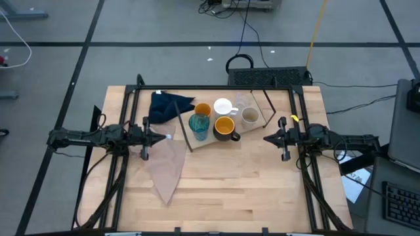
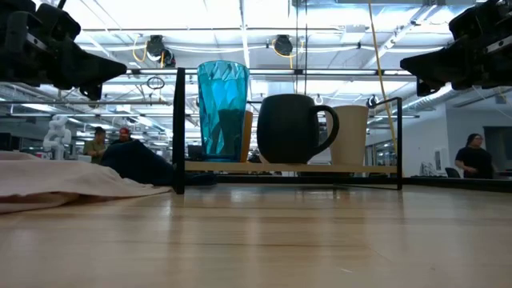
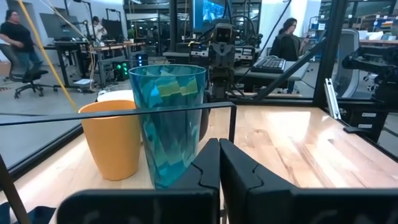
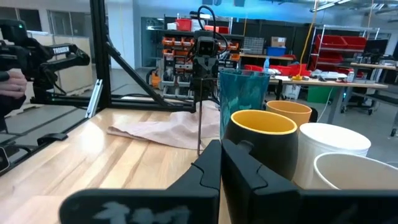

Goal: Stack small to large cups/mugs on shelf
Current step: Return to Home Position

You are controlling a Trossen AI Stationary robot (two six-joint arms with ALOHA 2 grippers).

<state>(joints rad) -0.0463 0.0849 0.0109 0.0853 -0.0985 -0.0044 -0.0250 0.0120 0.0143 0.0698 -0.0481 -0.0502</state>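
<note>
The left gripper (image 3: 219,146) is seen with its two dark, matte fingers pressed together and nothing held between them. The right gripper (image 4: 221,147) is found the same way, closed on empty air. Both are held above the table, one off each end of the shelf (image 2: 368,168), a flat light-wood board framed in thin black rod, and the cups are gathered on it between the two grippers. Straight ahead of the left gripper the faceted, translucent teal tumbler (image 3: 171,118) is met first, with the smooth, tapered orange cup (image 3: 115,140) just beside it. Ahead of the right gripper the rounded grey-beige cup is nearest, then the dark matte mug (image 4: 264,149) with its yellow-orange lining and the glossy white mug (image 4: 333,146). Only from above is the clear cup (image 1: 241,101) made out, faintly, on the right gripper's side of the board. Only the low view shows the heights: the tumbler is seen taller than the dark mug, whose looped handle is turned toward the grey-beige cup. A crumpled dark blue cloth (image 1: 167,106) is shown near the left gripper, and a soft pinkish-beige cloth (image 1: 167,167) is spread on the table beneath and beside it.
</note>
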